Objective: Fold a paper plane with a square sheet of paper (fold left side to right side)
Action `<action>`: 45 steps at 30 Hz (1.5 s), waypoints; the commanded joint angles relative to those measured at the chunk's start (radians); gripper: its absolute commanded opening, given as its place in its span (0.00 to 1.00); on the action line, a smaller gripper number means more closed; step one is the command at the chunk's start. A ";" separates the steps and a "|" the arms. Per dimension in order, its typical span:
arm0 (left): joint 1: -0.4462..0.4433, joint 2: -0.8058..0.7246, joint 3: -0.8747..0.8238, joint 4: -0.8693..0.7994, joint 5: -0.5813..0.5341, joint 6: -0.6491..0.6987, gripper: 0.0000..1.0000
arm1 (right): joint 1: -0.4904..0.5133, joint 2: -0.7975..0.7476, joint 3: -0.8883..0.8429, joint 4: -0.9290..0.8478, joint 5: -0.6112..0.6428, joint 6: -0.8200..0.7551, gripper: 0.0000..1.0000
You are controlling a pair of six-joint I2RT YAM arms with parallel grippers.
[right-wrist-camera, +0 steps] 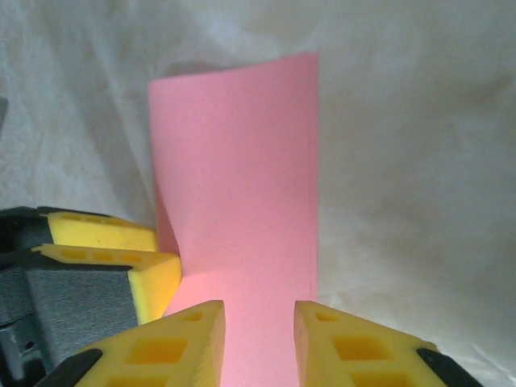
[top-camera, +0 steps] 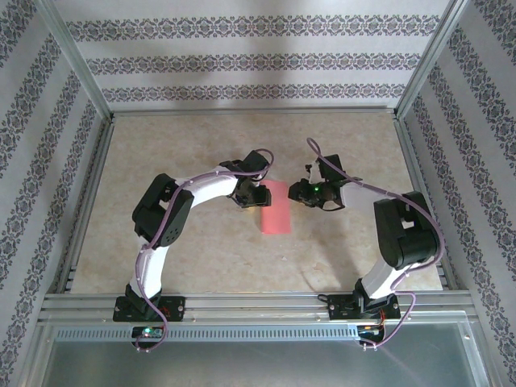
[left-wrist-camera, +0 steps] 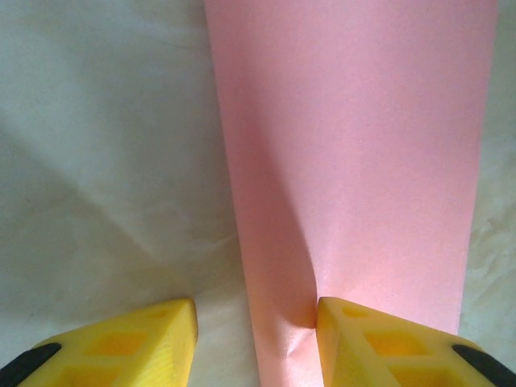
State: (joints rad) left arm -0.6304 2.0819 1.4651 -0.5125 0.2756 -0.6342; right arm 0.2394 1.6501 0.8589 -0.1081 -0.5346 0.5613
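The square sheet of paper (top-camera: 276, 210) is lying in the middle of the table (top-camera: 201, 258) as a narrow doubled strip. Its two free edges are sitting almost flush along one long side in the right wrist view, so the left-to-right fold looks made but, I judge, not firmly creased. At the strip's far end the left gripper (top-camera: 248, 196) is standing with its jaws partly apart, holding nothing. One of its yellow fingers (left-wrist-camera: 387, 351) is pressing down on the paper near the folded side, where a small dimple and a raised bulge are showing. The right gripper (right-wrist-camera: 258, 347) is sitting low over the same end with a narrow gap between its jaws, the paper passing under them rather than being pinched, as far as the close view lets me tell. The danger is sitting in that bulge: if the pressing finger lifts or slides before the crease is flattened, the upper layer could spring open or skew, pulling the free edges out of line. Dragging a pad across such thin paper is also risking a wrinkle, or shifting the whole strip on the table.
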 commanded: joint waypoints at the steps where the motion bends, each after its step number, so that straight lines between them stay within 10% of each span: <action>1: -0.038 0.080 0.007 -0.002 -0.010 -0.005 0.44 | -0.026 -0.056 -0.025 -0.041 0.065 -0.027 0.32; 45: -0.051 0.119 0.047 -0.043 -0.007 -0.023 0.48 | -0.060 -0.079 -0.050 -0.021 -0.047 -0.029 0.31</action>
State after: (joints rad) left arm -0.6426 2.1132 1.5230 -0.5770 0.2497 -0.6418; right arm 0.1848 1.5524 0.8085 -0.1303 -0.5102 0.5472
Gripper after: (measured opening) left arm 0.477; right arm 0.324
